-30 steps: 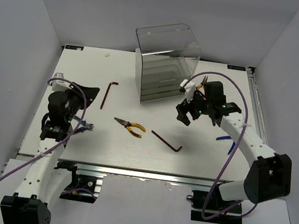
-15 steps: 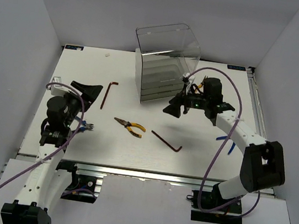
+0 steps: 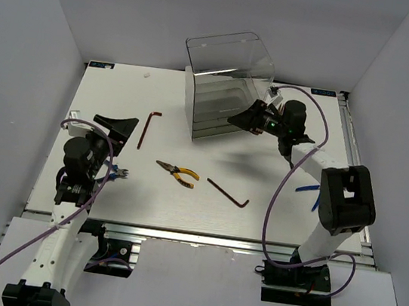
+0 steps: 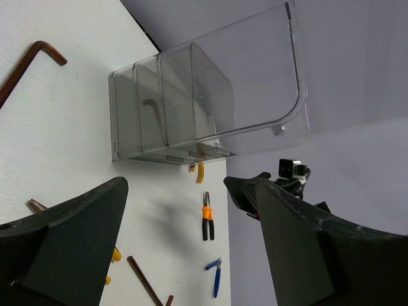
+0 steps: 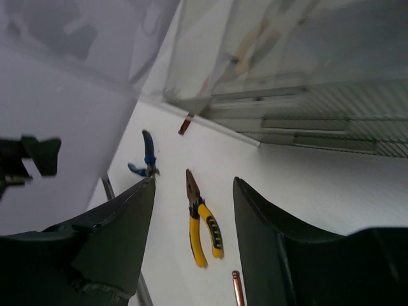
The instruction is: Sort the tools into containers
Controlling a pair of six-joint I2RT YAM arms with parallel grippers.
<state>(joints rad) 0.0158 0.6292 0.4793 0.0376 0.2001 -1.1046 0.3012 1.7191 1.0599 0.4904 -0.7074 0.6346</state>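
The left gripper [image 3: 115,123] is held over the table's [image 3: 107,86] left side, fingers spread wide, nothing clamped. Blue pliers [image 3: 116,173] are seen just beside that arm, and one hex key [image 3: 147,128] lies further back. Yellow pliers [image 3: 177,173] and a second hex key [image 3: 228,193] are laid mid-table. The clear cabinet [image 3: 226,80] is placed at the back. The right gripper [image 3: 244,120] is raised close to the cabinet's front, fingers apart, empty. Another blue tool [image 3: 305,188] is partly hidden by the right arm.
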